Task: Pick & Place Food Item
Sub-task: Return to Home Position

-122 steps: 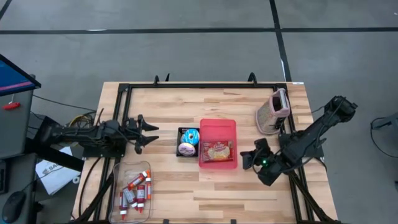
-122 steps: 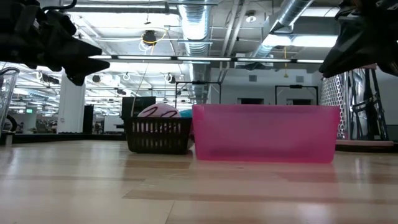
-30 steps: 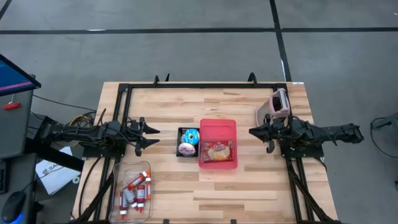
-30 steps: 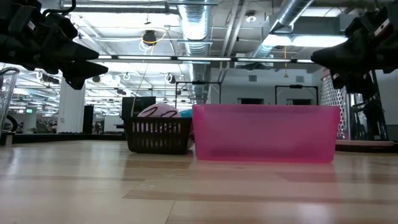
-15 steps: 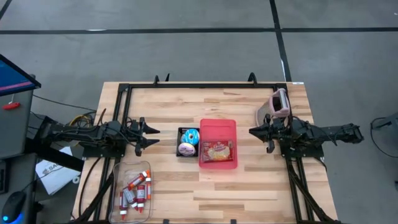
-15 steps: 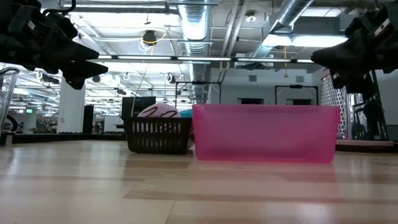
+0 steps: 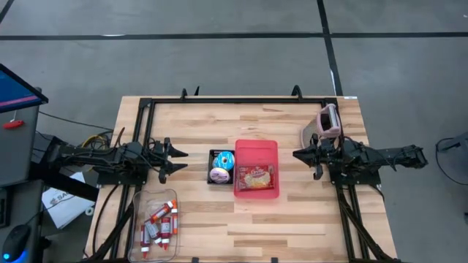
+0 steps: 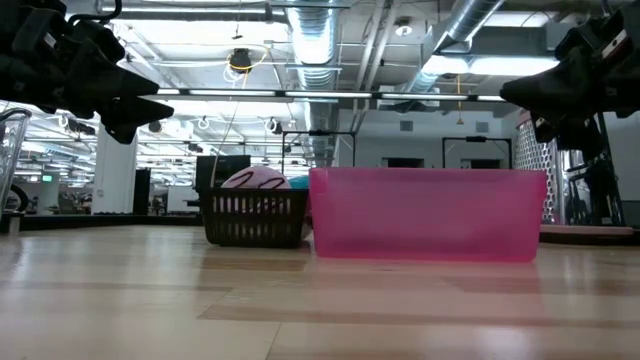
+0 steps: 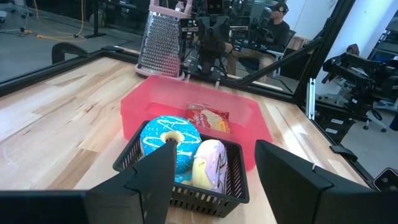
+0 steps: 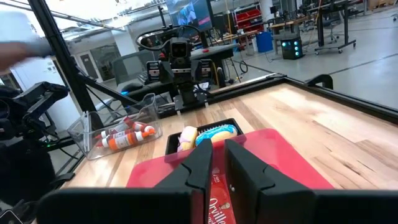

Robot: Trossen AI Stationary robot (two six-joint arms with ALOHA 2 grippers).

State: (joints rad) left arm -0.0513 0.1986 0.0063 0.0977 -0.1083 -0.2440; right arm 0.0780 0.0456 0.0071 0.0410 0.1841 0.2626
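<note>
Right arm swung from pink bin's (image 7: 256, 146) near corner up and toward table's far side a few seconds ago, now still; left arm unmoved.
- Blue donut (image 7: 225, 159), violet donut (image 7: 219, 175): both in black bin (image 7: 211, 166), which sits against pink bin's left wall.
- Bins lie between your two grippers, on their shared line.
- Left gripper (image 7: 178, 161): nearer, just beside black bin, fingers wide apart, empty.
- Right gripper (image 7: 297, 157): beyond pink bin, fingers narrow, nearly closed, empty.
- Judgement: nothing left for you to grasp; just check home pose.
</note>
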